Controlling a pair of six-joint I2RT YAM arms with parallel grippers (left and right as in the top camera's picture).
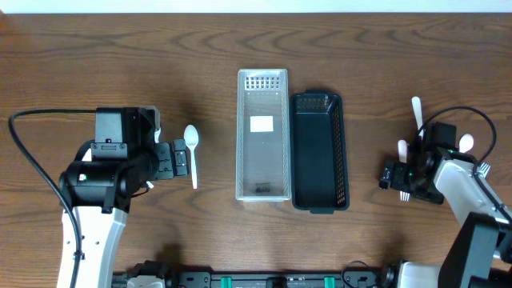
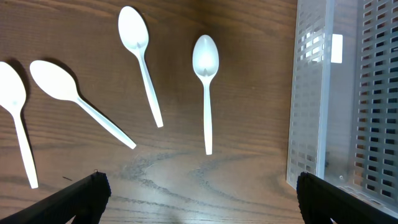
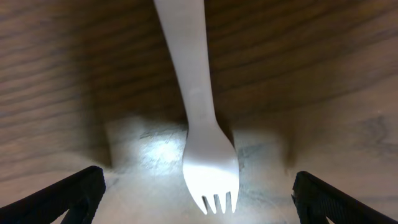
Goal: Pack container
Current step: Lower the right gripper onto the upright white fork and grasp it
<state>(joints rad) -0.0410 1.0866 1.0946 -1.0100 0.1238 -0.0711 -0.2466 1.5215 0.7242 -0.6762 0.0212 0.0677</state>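
Note:
A clear slotted container (image 1: 262, 136) stands mid-table with a black one (image 1: 318, 152) to its right; both look empty. Several white spoons lie on the wood in the left wrist view, the nearest (image 2: 206, 81) ahead of my open, empty left gripper (image 2: 199, 202). Overhead shows one spoon (image 1: 191, 138) just right of the left gripper (image 1: 181, 158); the others are hidden under the arm. My right gripper (image 3: 199, 199) is open, low over the table, straddling the tines of a white fork (image 3: 200, 118). It also shows in the overhead view (image 1: 398, 178).
More white cutlery lies near the right arm: a fork (image 1: 417, 112) behind it, a spoon (image 1: 466, 144) and another fork (image 1: 485, 170) at the far right. The clear container's wall (image 2: 311, 106) stands right of the left gripper.

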